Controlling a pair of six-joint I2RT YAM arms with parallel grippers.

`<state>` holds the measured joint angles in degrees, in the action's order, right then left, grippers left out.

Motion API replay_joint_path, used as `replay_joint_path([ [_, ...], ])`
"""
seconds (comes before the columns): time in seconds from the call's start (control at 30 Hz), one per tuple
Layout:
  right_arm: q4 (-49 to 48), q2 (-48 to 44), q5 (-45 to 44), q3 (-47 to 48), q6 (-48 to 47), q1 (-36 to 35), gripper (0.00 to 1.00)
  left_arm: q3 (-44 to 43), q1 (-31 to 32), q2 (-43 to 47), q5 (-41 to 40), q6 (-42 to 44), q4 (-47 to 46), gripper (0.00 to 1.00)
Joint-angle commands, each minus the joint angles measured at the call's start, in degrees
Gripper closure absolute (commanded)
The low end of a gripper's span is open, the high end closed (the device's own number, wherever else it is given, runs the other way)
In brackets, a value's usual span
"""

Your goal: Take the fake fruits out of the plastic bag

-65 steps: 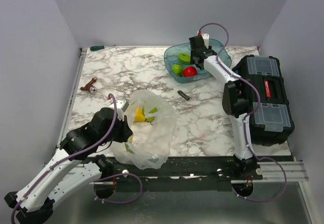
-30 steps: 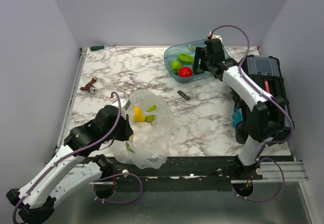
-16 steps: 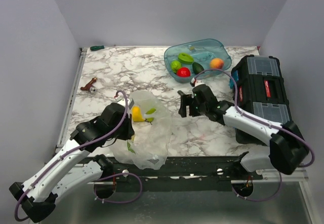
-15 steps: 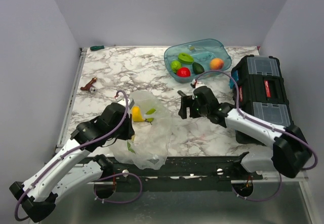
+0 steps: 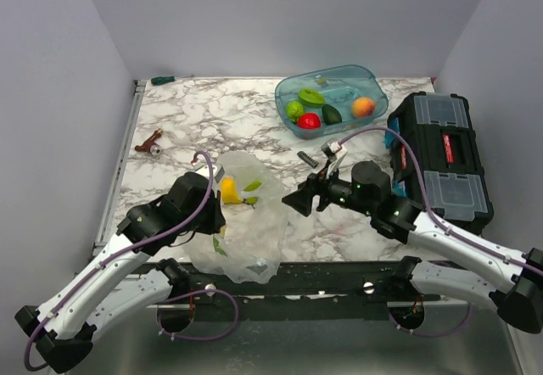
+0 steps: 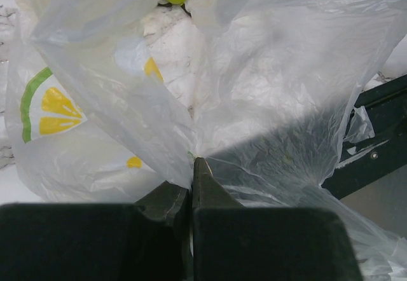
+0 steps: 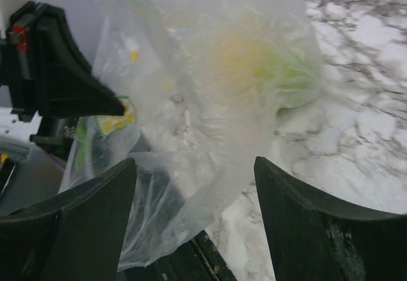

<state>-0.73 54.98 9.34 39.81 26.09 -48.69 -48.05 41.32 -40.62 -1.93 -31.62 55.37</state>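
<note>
The left gripper [image 6: 193, 166] is clamping a fold of the lemon-print plastic bag [image 5: 259, 226] at the table's [image 5: 212, 120] near edge, yellow fake fruit [image 5: 231, 192] inside. The right gripper [image 7: 194, 161] is gaping beside it; closing through the wrinkles, it risks grabbing film, not fruit.

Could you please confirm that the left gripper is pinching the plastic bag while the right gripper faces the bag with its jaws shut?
Not quite. The right gripper is open, with its jaws spread wide and the plastic bag just ahead of them, as the right wrist view shows. The left gripper is indeed pinching the bag.
</note>
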Motion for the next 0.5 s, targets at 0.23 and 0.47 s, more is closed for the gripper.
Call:
replay_joint_path([
  [0.23,-8.76,15.67,-0.88,7.47,-4.36,-13.93,0.36,0.53,-0.27,1.97,0.66,0.11,-1.30,1.00],
  [0.47,-14.95,28.64,-8.42,10.84,-6.76,-16.52,0.38,0.59,-0.27,2.08,0.85,0.16,-1.30,1.00],
])
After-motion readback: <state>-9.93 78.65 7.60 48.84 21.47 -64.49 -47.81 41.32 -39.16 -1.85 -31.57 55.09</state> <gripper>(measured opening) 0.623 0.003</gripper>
